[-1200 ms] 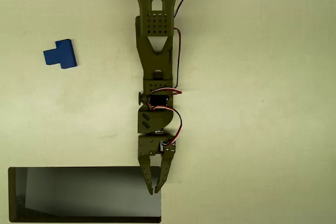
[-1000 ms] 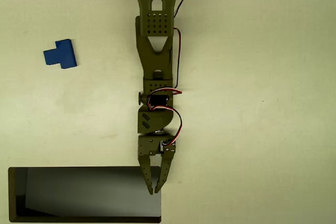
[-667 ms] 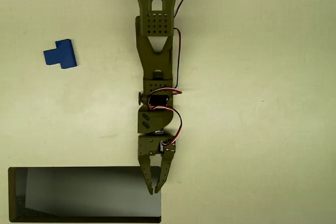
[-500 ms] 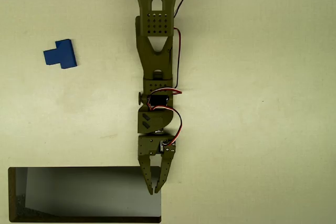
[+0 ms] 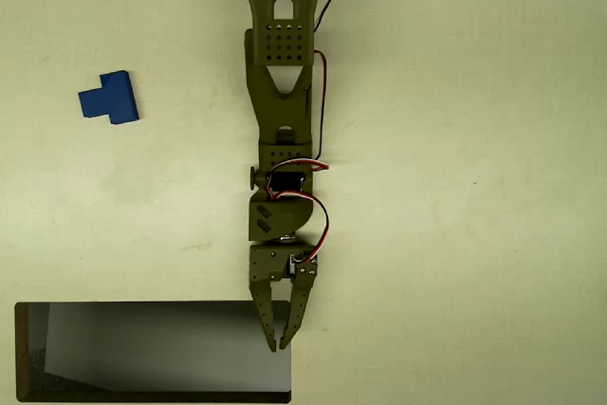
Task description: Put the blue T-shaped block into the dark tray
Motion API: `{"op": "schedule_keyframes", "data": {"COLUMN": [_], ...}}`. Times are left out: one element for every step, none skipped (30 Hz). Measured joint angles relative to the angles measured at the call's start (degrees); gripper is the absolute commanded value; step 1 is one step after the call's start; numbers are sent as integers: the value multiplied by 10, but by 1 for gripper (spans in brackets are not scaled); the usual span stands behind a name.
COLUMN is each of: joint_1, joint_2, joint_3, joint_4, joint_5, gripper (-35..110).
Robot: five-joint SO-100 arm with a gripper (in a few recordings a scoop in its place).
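Observation:
In the overhead view the blue T-shaped block [image 5: 109, 98] lies flat on the pale table at the upper left, far from the arm. The dark tray [image 5: 142, 352] stretches along the bottom left, its inside showing a grey sheen and holding nothing. My olive-green arm reaches down the middle of the picture. My gripper [image 5: 279, 344] hangs over the tray's right end, fingertips nearly touching, nothing between them. The block is well up and left of the gripper.
Red and black wires [image 5: 321, 130] run along the arm's right side. The pale table [image 5: 474, 187] spreads to the right of the arm and between the block and the tray.

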Motion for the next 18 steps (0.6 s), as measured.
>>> {"op": "schedule_keyframes", "data": {"joint_1": [0, 0, 0, 0, 0, 0, 0, 0, 0, 0, 0, 0, 0, -1, 2, 4, 5, 11], "joint_2": [0, 0, 0, 0, 0, 0, 0, 0, 0, 2, 11, 38, 75, 123, 167, 221, 279, 348], "joint_3": [0, 0, 0, 0, 0, 0, 0, 2, 7, 20, 47, 105, 175, 261, 328, 394, 457, 521], "joint_4": [0, 0, 0, 0, 0, 0, 0, 0, -2, -12, -25, -54, -90, -119, -134, -118, -97, -62], "joint_5": [0, 0, 0, 0, 0, 0, 0, 0, 0, -5, -2, 12, 40, 68, 91, 110, 128, 144], "gripper": [0, 0, 0, 0, 0, 0, 0, 0, 0, 0, 0, 0, 0, 0, 0, 0, 0, 0]}}
